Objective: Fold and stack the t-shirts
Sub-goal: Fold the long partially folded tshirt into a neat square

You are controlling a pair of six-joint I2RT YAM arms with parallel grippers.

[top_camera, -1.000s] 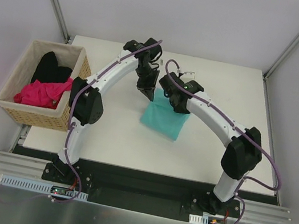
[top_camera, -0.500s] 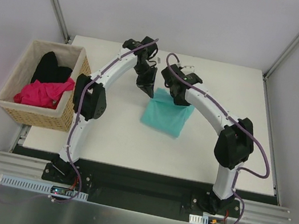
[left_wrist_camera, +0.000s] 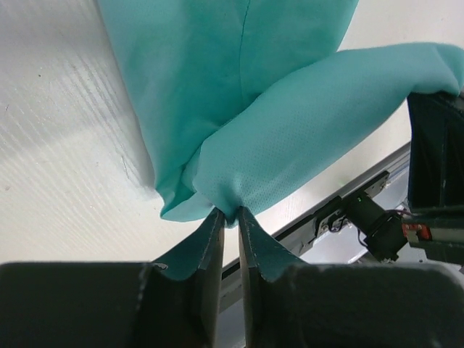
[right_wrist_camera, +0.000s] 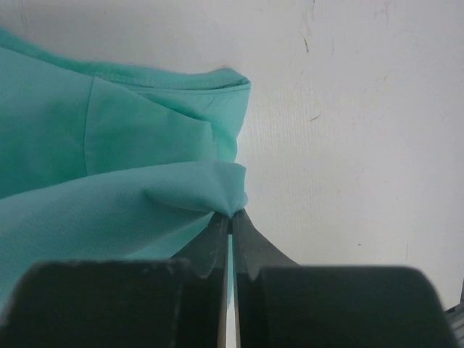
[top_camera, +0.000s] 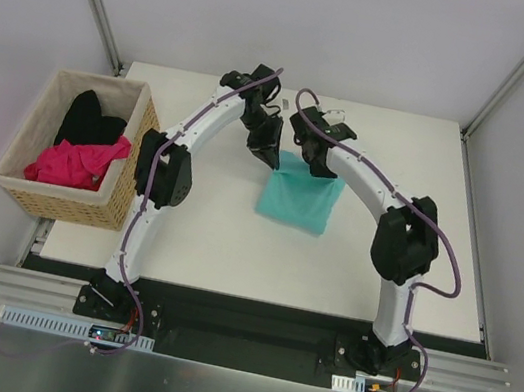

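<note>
Teal soft cloth short-sleeved t-shirt [top_camera: 297, 200] is folded into a rough rectangle on the white table [top_camera: 234, 242]. It sits toward the far edge, roughly midway between the left and right edges. Most of it lies flat, and both arms reach over to its far side.

Left gripper [left_wrist_camera: 230, 214] is at the shirt's far-left corner. In its wrist view the fingers are nearly together with just a narrow slit between them. A bunched point of teal cloth is drawn right down into the tips, so it looks nipped (only barely, going by that slit). The top layer drapes up off the table from there.

Right gripper [right_wrist_camera: 232, 214] is at the far-right corner. Its fingers are pressed tight together with a small tuck of the teal fabric caught at the very tips. The hemmed edge of the lower layer lies flat on the table just past it.

On the table's left end sits the woven wicker basket [top_camera: 20, 128]. A magenta pink cloth shirt [top_camera: 75, 163] is crumpled in its nearer half, spilling toward the rim on the right side. A black cloth shirt [top_camera: 88, 117] is heaped behind it. Neither gripper is near the basket.
</note>
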